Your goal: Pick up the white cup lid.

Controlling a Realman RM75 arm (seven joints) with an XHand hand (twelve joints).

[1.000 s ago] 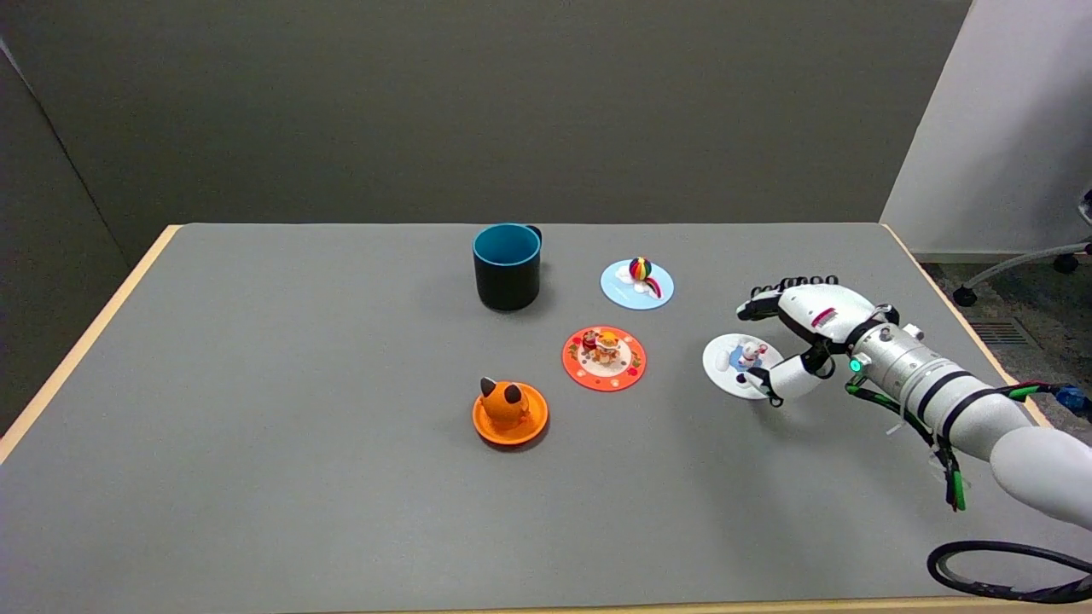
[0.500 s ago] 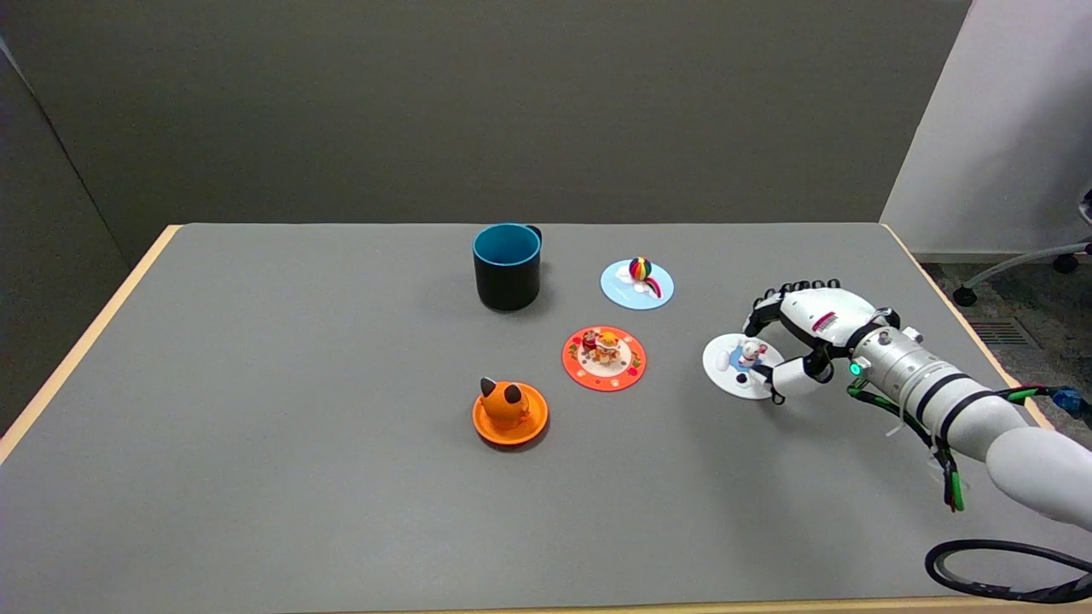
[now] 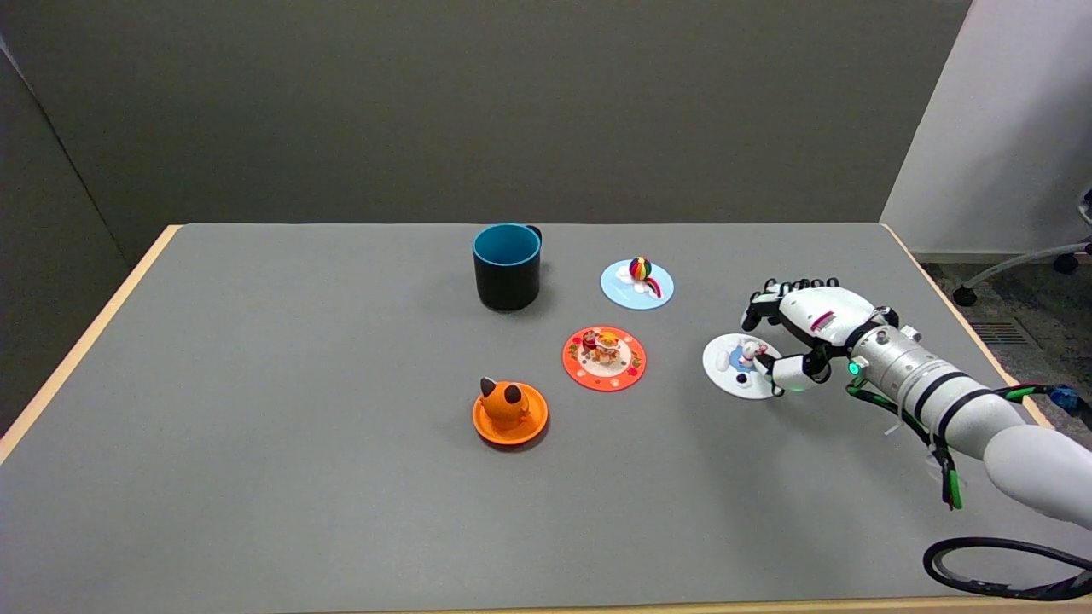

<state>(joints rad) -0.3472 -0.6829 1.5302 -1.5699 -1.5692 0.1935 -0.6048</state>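
A grey table [image 3: 299, 409] fills the frame. At right of centre, the flat white cup lid [image 3: 732, 368] with a tiny figurine is lying flat, and the black-and-white right hand [image 3: 798, 328] is curled over it, thumb and fingertips [image 3: 754, 309] wide apart near the figurine; it isn't gripped.

White cup lid [image 3: 732, 367]: round, small figurine on top, lying flat on the worktop [image 3: 299, 443], right side.
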